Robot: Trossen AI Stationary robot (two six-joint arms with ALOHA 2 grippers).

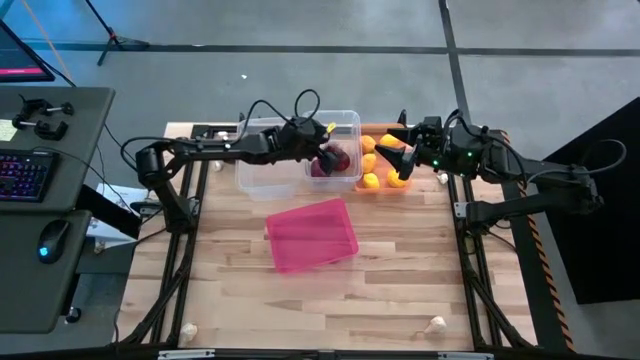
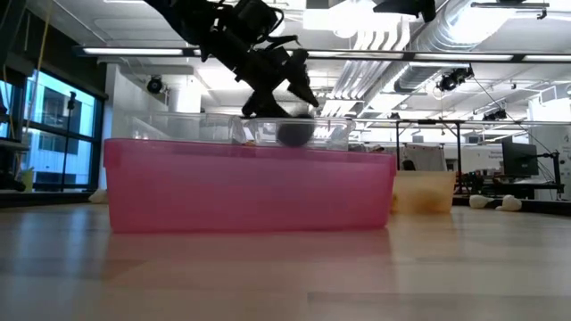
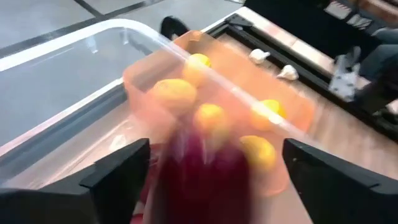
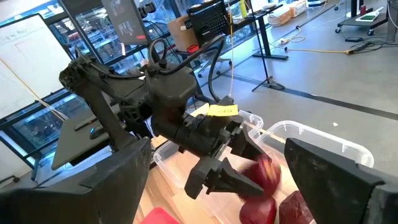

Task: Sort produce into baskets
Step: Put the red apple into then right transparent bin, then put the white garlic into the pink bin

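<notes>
My left gripper (image 1: 325, 152) is open over the right one of two clear bins (image 1: 268, 178). A dark red onion (image 3: 205, 180) shows blurred in the gap between its spread fingers, and other red onions (image 4: 258, 211) lie in the bin below. The low view shows the gripper (image 2: 287, 100) just above the bin, with a dark onion (image 2: 294, 134) under it. My right gripper (image 1: 388, 157) is open and empty over the orange bin (image 1: 385, 130), which holds several yellow lemons (image 1: 371, 181). The pink bin (image 1: 310, 235) stands alone in the table's middle.
White garlic bulbs lie on the table at the near right (image 1: 436, 323), at the near left (image 1: 188, 329), and just right of the orange bin (image 3: 287, 72). The wooden table (image 1: 400, 290) is bare around the pink bin. A desk with a keyboard (image 1: 22, 175) stands off the table's left.
</notes>
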